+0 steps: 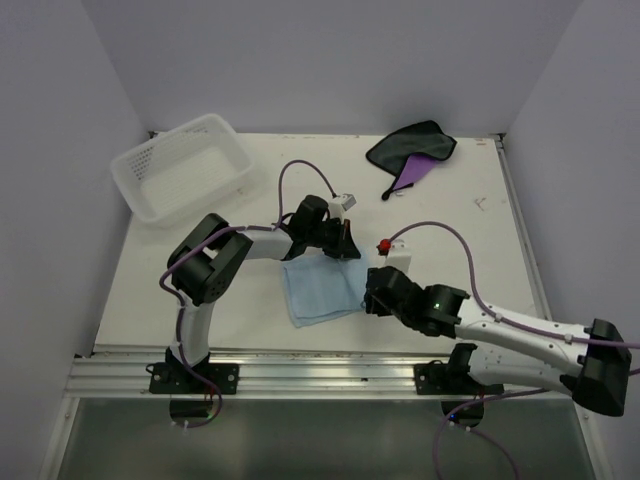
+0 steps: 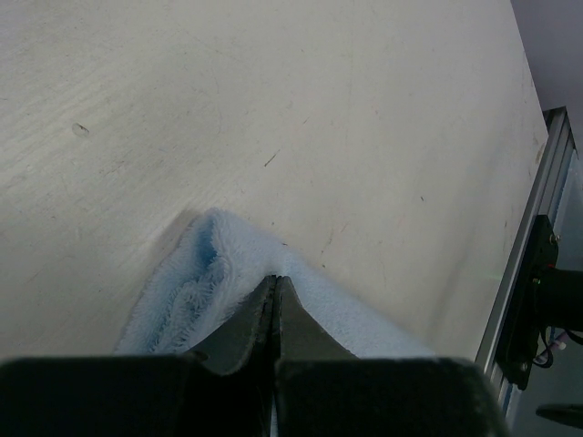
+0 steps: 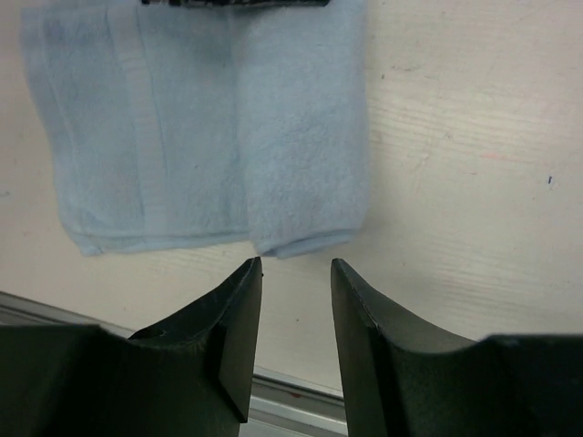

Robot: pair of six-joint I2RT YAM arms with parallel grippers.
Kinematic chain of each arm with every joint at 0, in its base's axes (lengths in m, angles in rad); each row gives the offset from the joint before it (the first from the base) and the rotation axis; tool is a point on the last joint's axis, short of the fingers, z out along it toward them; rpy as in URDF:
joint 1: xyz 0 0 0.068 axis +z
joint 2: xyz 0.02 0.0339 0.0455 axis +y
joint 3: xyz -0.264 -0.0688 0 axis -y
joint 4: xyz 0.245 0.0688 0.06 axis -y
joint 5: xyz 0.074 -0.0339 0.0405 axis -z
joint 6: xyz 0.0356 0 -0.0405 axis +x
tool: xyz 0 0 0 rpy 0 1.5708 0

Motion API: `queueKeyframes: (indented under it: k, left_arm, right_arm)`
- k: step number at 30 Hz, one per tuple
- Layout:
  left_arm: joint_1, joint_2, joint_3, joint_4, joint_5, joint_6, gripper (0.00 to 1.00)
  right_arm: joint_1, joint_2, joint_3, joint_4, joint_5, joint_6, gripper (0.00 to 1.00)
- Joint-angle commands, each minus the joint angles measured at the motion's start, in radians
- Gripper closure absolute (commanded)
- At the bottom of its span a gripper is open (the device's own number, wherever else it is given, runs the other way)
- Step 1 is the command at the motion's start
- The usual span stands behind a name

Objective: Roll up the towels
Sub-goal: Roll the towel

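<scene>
Right gripper (image 3: 297,266): nearest the lens in the right wrist view. Jaws stand apart with nothing between them, just off the near edge of the cloth.
Left gripper (image 2: 275,279): jaws closed together, tips meeting on the far edge of the same cloth. Whether any cloth is caught between them I cannot tell.
Light blue towel (image 3: 209,127): lies on the table (image 1: 300,160) between the two grippers, near the front rail (image 1: 320,365). Soft terry with a flat woven band running along one side. The right-hand part is folded over on itself into a thicker, rounded strip.
Purple towel (image 1: 415,150): far right of the table, well apart from both arms. Crumpled, dark grey-black face up, with purple showing along the lower edge and running to a point.
Basket (image 1: 185,165): white lattice, at the far left corner of the table.
Top view only: shows both towels, the basket and both arms reaching in from opposite sides of the blue cloth. Jaw gaps are too small to read there.
Right wrist view only: shows the fold line, the woven band and the squared near corners.
Left wrist view only: shows the cloth humped up in a raised loop just left of the closed tips, pile visible inside the fold.
</scene>
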Motion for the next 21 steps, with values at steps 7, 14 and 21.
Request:
queueKeyframes:
  k: [7,14,21]
  left_arm:
    - [0.01,-0.001,0.014,-0.028,-0.05,0.036,1.0]
    - [0.009,-0.013,0.007,-0.039,-0.058,0.045,1.0]
    - [0.009,-0.015,0.007,-0.035,-0.053,0.043,1.0]
  right_arm:
    - [-0.341,-0.08,-0.132,0.207,-0.332,0.078,0.53]
    - [-0.464,-0.025,-0.218,0.399,-0.517,0.126,0.46]
    - [-0.484,0.009,-0.243,0.465,-0.549,0.132,0.39]
